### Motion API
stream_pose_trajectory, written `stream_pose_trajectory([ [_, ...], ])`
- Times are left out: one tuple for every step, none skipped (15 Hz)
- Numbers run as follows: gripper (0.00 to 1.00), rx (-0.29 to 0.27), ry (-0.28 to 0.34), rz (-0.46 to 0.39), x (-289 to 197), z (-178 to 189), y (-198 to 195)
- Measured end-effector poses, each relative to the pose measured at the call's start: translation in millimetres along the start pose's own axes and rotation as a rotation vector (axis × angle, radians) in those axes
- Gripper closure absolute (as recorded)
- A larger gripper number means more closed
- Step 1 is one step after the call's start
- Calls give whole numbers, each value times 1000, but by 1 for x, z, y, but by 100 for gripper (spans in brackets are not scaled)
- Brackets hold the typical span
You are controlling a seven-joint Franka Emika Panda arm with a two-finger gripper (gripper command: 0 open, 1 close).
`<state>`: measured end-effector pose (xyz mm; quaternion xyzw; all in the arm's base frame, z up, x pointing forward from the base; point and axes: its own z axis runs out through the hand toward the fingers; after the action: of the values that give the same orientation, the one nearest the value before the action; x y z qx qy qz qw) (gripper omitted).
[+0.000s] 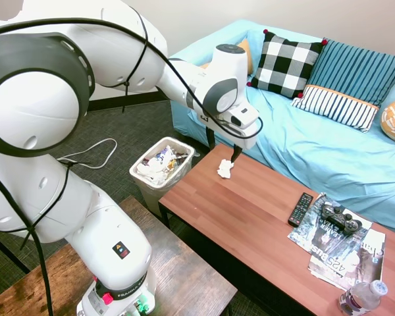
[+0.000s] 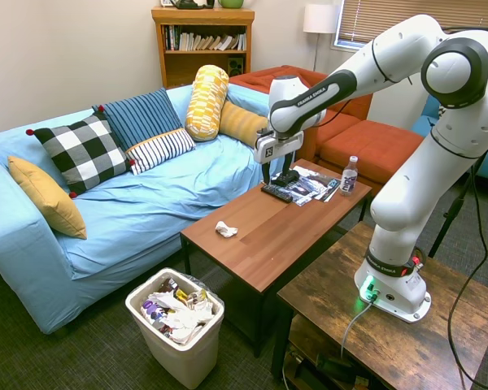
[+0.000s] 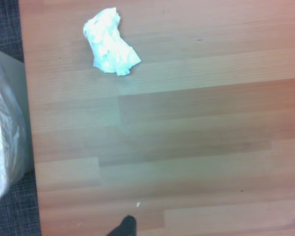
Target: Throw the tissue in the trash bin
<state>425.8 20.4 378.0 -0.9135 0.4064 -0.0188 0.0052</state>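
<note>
low rectangular coffee table of reddish-brown wood-grain laminate, set on dark grey carpet before a sofa under a light blue cover. on the sofa: black-and-white checked cushion, blue striped cushion, white cushion with dark stripes, mustard cushion, yellow patterned bolster. behind: wooden bookshelf with books, orange-red sofa, white floor lamp shade, window blinds at upper right.

small crumpled white paper tissue resting on the table top near the corner closest to the bin, apart from everything else on the table. small white plastic trash bin with clear liner standing on the carpet just beside that table end, filled with crumpled white paper and colourful wrappers.

far table end: black remote control, black game controller lying on magazines, clear plastic water bottle. magazine cover print partly legible, "425" among it; rest too small to read.

white arm's two-finger gripper hanging above the table, well above and somewhat beside the tissue, not touching it; fingers dark, pointing down, set apart, holding nothing. lettering on arm link too small to read.
</note>
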Motion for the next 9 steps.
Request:
stream_pose_trajectory([
  [0,0,0,0,0,0,-1],
  [0,-3,-2,-2,0,2,-2],
  [0,-4,-2,-9,-1,7,-6],
  [0,-2,1,-19,-2,14,-14],
  [0,-2,2,-33,-4,24,-25],
  [0,-1,4,-44,-4,34,-37],
  [0,-2,11,-49,-2,45,-52],
  [0,-9,15,-52,1,57,-66],
  [0,-17,20,-54,4,71,-80],
])
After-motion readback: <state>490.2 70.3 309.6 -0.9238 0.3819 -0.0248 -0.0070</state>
